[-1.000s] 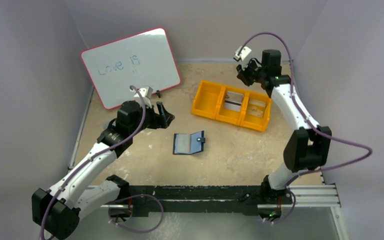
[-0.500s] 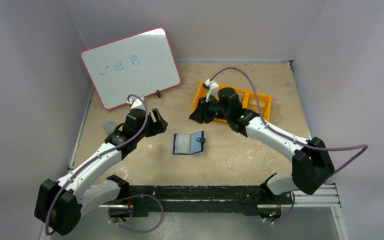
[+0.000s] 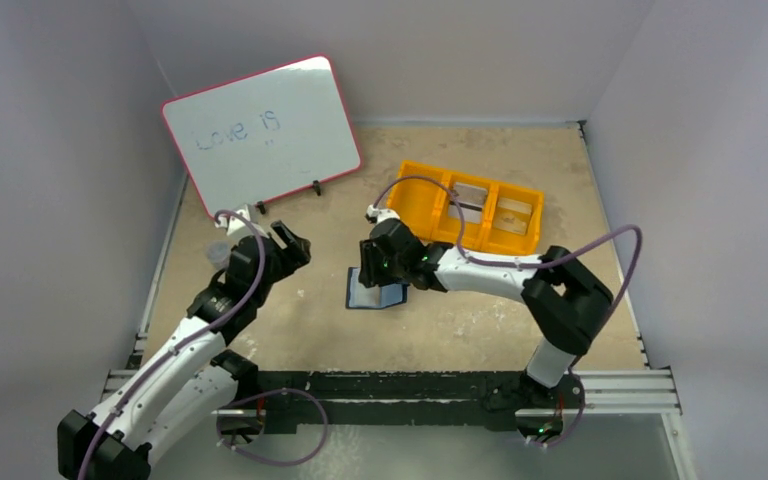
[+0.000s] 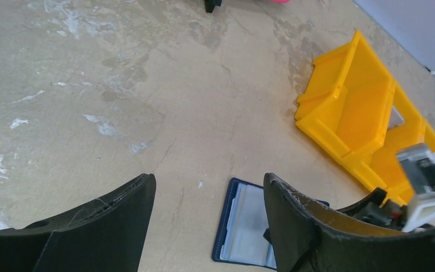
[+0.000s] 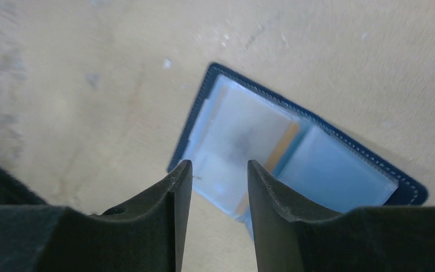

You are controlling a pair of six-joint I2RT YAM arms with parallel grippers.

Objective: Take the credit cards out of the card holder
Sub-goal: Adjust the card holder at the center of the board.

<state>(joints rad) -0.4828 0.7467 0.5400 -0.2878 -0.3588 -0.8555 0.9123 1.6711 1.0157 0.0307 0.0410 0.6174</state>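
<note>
Right fingers (image 5: 147, 221) above card holder (image 5: 328, 170) (stained tabletop (image 5: 79, 79)).

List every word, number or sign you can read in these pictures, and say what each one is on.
"Love is": handwritten in faint marker on the whiteboard.
Small marks just under that writing: too small to read.
Cards in the orange tray: no print can be made out at this size.
Card holder: no readable text; the close view is blurred.
</note>
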